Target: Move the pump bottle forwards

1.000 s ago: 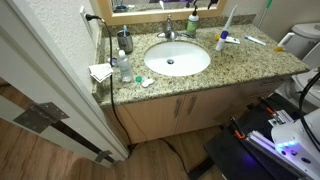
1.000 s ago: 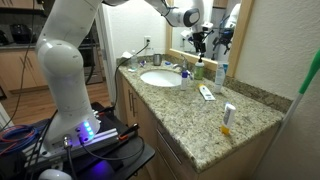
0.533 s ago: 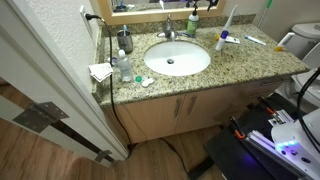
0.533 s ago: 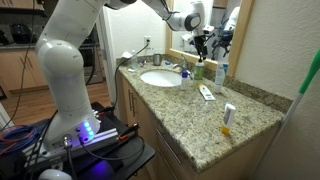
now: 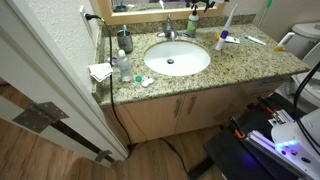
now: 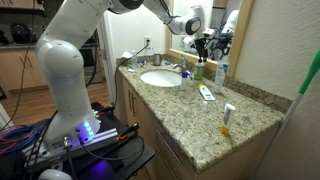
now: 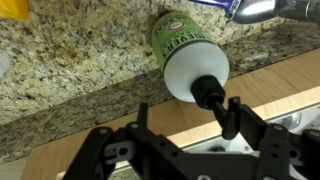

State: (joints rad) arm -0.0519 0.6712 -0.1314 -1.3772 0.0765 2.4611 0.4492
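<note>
Step in hand, as judged: closing in for the grasp, with nothing taken yet and no shift forwards begun.

Noted in the wrist view: pump bottle (image 7: 183,45) upright on the table (image 7: 60,70), at the back where the stone meets the wall. Placed in an exterior view (image 5: 193,24) just beside the faucet (image 5: 168,32) and about level with it in height.

Gripper (image 7: 188,118) poised over the pump head, fingers apart, one to each side of the top. No contact to be seen. Borne out in an exterior view: gripper (image 6: 203,47) directly above the bottle (image 6: 197,68), higher than the faucet.

Called for next, by judgement: descend until the fingers bracket the neck or upper body rather than the nozzle alone, then close squarely. After that, draw the bottle away from the wall, out past the faucet toward the front edge of the table.

Caution advised: slim, tall shape, likely to tip or twist under an off-centre pinch.
</note>
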